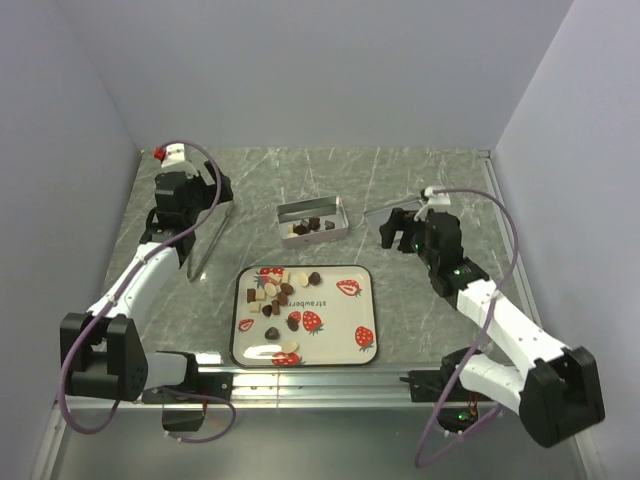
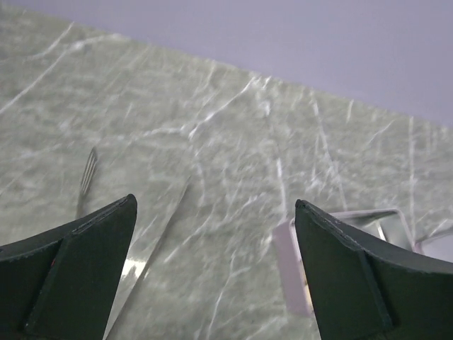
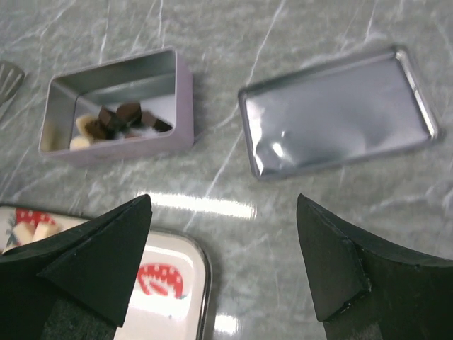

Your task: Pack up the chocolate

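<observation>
Several small dark brown, light brown and cream chocolate pieces (image 1: 277, 293) lie on the left half of a strawberry-print tray (image 1: 340, 345). A few more pieces (image 1: 312, 226) sit in an open metal tin (image 1: 313, 207) behind the tray. The right wrist view also shows those pieces (image 3: 117, 120) in the tin (image 3: 177, 92), and its loose lid (image 3: 336, 113) lying on the table. My left gripper (image 1: 220, 190) is open and empty, over the table left of the tin (image 2: 290, 273). My right gripper (image 1: 390, 230) is open and empty, above the table right of the tin, near the tray corner (image 3: 195, 276).
Metal tongs (image 1: 208, 240) lie on the marble table under my left gripper and show in the left wrist view (image 2: 88, 173). White walls enclose the table at the back and on both sides. A metal rail (image 1: 320, 378) runs along the near edge.
</observation>
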Available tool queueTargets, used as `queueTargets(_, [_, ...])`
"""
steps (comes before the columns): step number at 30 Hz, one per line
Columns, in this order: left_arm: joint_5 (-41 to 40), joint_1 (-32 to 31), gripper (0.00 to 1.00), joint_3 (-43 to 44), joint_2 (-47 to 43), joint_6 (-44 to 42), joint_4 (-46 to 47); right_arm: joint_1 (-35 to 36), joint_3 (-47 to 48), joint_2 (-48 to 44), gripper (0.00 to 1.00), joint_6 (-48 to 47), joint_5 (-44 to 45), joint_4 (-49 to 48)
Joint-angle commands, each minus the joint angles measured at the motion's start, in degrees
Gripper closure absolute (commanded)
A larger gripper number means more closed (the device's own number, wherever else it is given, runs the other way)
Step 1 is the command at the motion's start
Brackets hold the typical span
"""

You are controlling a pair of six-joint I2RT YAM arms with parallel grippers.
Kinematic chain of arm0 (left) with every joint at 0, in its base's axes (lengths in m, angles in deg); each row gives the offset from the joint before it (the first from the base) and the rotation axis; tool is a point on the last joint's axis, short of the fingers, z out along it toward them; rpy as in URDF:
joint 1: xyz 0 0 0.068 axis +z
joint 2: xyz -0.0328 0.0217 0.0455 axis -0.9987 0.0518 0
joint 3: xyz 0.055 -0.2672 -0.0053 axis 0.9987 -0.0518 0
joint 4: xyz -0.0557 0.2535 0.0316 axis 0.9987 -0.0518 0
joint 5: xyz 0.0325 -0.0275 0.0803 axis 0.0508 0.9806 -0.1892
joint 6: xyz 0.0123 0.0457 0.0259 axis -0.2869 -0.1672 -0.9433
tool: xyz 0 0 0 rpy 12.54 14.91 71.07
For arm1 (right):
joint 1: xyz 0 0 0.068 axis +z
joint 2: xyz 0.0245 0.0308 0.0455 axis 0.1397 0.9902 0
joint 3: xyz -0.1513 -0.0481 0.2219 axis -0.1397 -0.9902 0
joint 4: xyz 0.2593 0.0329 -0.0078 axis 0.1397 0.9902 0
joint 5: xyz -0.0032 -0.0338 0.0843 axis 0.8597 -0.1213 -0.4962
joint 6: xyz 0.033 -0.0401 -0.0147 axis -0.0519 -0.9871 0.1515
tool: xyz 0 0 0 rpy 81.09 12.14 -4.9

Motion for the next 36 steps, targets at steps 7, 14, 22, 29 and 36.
queueTargets(7, [-3.2, -2.4, 0.01, 0.9, 2.6, 2.0, 9.2, 0.4, 18.0, 25.0, 0.13, -3.4, 1.7, -5.7])
queueTargets(14, [-5.6, -3.5, 0.01, 0.0, -0.6, 2.9, 5.2, 0.5, 33.2, 43.9, 0.18, -3.6, 0.1, -1.1])
queueTargets(22, [-4.2, -4.4, 0.01, 1.1, -0.9, -0.6, 3.5, -1.0, 39.3, 50.5, 0.28, -4.0, -2.1, 6.4])
queueTargets(29, [-5.8, -5.9, 0.01, 3.9, 1.8, -2.5, -0.1, -1.6, 41.5, 52.9, 0.32, -2.7, -3.3, 11.6])
queueTargets(36, [-5.3, -6.1, 0.01, 2.2, -2.3, -3.7, 0.1, -1.5, 39.5, 52.8, 0.38, -1.7, -4.1, 13.4])
